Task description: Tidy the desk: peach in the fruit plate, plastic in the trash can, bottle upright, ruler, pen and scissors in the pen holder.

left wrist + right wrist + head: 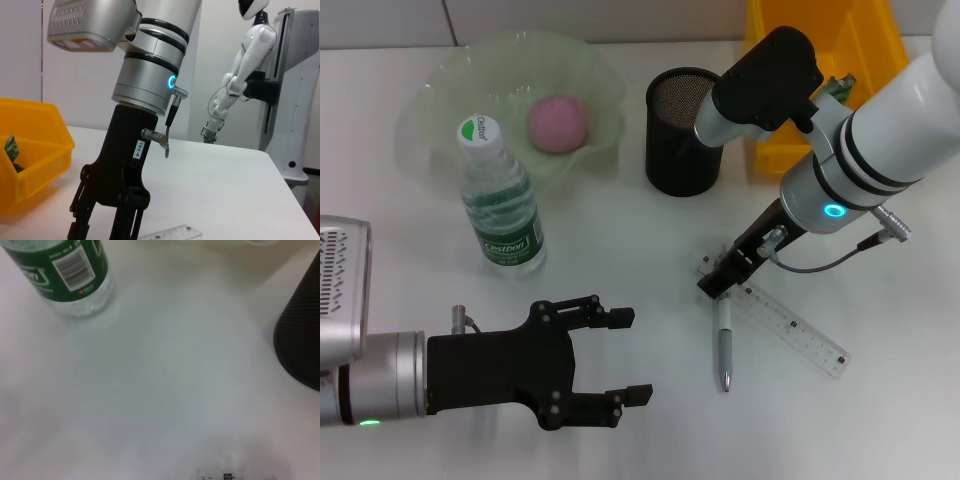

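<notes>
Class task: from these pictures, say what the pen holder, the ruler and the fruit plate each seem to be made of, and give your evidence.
Pen holder: likely black metal mesh, matte; fine grid shows.
Ruler: clear plastic; the table shows through, printed marks.
Fruit plate: translucent pale green, glossy, wavy rim; glass or plastic, cannot tell which.

hidden: ruler (790,324) end under right gripper (717,283) | cut off: yellow bin (820,60) at top edge

Peach (557,124) in fruit plate (440,100), bottle (500,200) before it, pen holder (682,132) right.
</notes>
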`<state>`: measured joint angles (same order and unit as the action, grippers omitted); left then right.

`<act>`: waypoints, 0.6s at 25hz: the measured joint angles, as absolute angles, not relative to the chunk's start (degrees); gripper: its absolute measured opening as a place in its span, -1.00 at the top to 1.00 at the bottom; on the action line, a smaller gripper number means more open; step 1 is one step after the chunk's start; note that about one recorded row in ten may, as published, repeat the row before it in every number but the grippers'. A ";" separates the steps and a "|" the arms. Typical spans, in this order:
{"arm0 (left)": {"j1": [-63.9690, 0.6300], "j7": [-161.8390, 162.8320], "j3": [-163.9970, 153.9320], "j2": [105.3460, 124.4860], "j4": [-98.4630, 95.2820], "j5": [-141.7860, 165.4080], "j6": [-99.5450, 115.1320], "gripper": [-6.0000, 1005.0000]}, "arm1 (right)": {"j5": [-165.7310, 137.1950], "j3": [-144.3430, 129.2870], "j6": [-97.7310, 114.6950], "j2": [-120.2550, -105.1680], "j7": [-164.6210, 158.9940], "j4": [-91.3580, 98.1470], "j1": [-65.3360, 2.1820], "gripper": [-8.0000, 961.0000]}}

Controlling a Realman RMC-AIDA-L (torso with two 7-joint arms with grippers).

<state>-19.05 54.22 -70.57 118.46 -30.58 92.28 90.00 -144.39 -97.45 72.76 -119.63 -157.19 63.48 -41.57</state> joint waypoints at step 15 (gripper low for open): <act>-19.60 54.22 -70.57 118.48 -30.51 92.28 90.00 -0.59 | -143.93 -97.47 73.36 -119.67 -158.03 62.76 -42.03 -0.20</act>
